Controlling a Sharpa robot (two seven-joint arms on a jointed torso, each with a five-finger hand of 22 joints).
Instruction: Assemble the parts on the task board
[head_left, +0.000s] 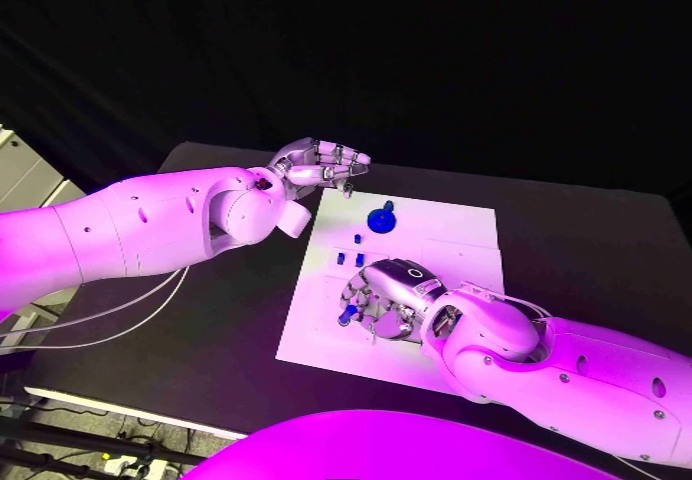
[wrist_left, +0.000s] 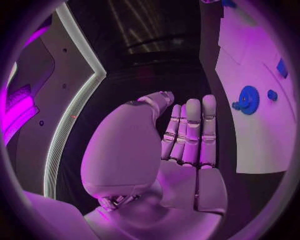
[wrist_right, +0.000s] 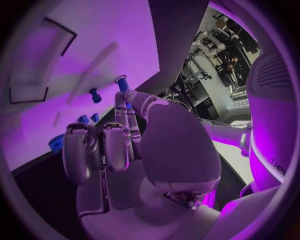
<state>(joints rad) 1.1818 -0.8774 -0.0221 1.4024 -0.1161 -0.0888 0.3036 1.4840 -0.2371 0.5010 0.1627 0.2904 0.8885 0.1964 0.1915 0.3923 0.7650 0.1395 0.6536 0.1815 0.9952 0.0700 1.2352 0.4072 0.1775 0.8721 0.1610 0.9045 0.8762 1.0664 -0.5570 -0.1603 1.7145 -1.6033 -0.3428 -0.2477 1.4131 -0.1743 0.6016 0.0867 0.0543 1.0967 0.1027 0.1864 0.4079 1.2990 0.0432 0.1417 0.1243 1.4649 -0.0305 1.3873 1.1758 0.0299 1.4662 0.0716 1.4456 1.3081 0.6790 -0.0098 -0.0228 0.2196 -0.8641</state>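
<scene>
- White board (head_left: 433, 235) lies mid-table on the black table (head_left: 577, 240); small blue parts sit scattered on it.
- We note a blue gear (head_left: 382, 218) toward the far end of the board, with small blue pegs (head_left: 351, 250) a little nearer the robot from it.
- Right hand (head_left: 382, 300) hovers low over the near half of the board, palm down. In its wrist view the right hand (wrist_right: 125, 145) pinches a slim blue pin (wrist_right: 123, 85) between thumb and a fingertip; the other fingers curl loosely beside it.
- The pin's long axis runs roughly in line with the fingers, tip pointing out and toward the board surface.
- From the held pin, the loose pegs and gear lie farther out along the board, away from the robot's body. We cannot tell which hole the pin is meant for.
- Left hand (head_left: 317, 165) hangs off the board's far left corner, above the table. Its wrist view shows the left hand (wrist_left: 187, 145) with fingers straight and pressed side by side, holding nothing.
- The gear (wrist_left: 248, 100) lies just off the left hand's fingertips, so the left hand is nearer the gear, the right nearer the pegs.
- Our judgement: the next move turns on bringing the pin upright over its seat.
</scene>
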